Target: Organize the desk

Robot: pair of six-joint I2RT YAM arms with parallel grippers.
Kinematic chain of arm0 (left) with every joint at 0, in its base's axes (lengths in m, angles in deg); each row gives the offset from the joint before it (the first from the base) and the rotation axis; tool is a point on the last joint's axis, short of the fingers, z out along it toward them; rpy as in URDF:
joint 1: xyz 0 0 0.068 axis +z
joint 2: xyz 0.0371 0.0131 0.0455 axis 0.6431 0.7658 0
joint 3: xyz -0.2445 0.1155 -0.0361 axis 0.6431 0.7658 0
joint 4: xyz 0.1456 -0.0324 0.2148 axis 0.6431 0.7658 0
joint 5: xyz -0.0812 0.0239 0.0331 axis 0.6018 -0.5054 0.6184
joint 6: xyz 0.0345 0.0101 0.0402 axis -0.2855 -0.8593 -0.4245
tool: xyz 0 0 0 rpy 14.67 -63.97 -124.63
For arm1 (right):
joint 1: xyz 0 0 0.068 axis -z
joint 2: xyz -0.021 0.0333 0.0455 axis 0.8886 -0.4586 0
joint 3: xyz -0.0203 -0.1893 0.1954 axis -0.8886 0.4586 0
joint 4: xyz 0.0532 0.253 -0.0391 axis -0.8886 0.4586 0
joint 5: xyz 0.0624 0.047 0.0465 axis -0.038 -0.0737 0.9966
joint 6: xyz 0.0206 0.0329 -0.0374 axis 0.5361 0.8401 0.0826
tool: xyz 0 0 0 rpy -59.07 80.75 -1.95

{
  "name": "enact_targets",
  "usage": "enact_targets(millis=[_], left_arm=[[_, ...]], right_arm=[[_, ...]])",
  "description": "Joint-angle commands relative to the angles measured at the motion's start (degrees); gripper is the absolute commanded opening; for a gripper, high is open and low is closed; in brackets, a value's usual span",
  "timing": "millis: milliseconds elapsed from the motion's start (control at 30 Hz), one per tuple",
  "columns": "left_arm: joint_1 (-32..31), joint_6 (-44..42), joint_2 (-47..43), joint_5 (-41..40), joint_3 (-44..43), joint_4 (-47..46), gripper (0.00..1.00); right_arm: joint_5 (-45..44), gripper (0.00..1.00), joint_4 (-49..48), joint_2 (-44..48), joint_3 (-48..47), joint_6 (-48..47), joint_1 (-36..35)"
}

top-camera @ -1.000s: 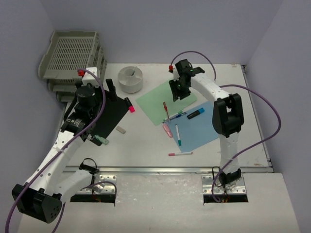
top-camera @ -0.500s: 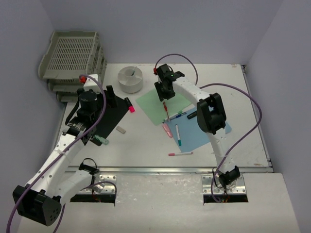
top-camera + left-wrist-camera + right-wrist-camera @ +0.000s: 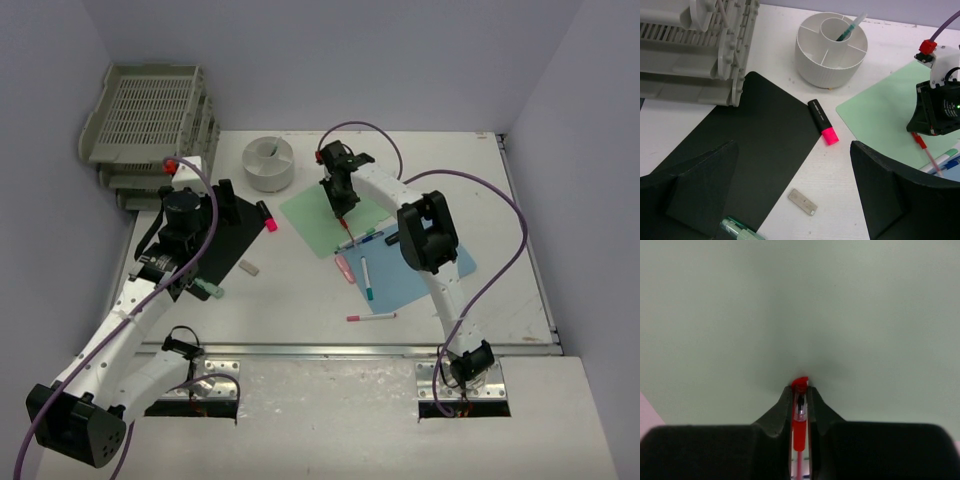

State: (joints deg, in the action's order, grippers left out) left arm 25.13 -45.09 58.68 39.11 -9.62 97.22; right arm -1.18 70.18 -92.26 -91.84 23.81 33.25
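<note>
grips red pen (image 3: 799, 434) in right hand (image 3: 800, 390), closed tight over green sheet (image 3: 310, 215); holds left hand (image 3: 797, 185) wide open left of green sheet, above black sheet (image 3: 760, 135) on counter (image 3: 300, 290).

- White worktop (image 3: 300, 295), metal rail (image 3: 340, 349) along its near edge.
- Stacked grey trays (image 3: 150, 110) at the far left corner.
- Round white divided holder (image 3: 269, 163) near the far edge.
- Black sheet (image 3: 238, 228) at left, with a pink-tipped highlighter (image 3: 265, 217) just beside it.
- Green sheet (image 3: 318, 215) and blue sheet (image 3: 405, 280) at centre, overlapping.
- Small pale flat piece (image 3: 248, 267), green-capped marker (image 3: 207, 289) and thin pink pen (image 3: 371, 317) on bare surface.
</note>
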Motion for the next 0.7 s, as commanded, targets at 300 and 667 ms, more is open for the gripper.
enact_targets(millis=[300, 667], left_arm=[[0.7, -1.2, 2.1, 1.1, -5.2, 2.2, 1.00], [2.2, 0.8, 2.7, 32.2, -8.0, 6.9, 1.00]], right_arm=[[9.2, 0.00, -3.0, 9.8, 1.3, -0.9, 0.1], [10.5, 0.00, -49.9, 31.3, 19.7, -0.5, -0.1]])
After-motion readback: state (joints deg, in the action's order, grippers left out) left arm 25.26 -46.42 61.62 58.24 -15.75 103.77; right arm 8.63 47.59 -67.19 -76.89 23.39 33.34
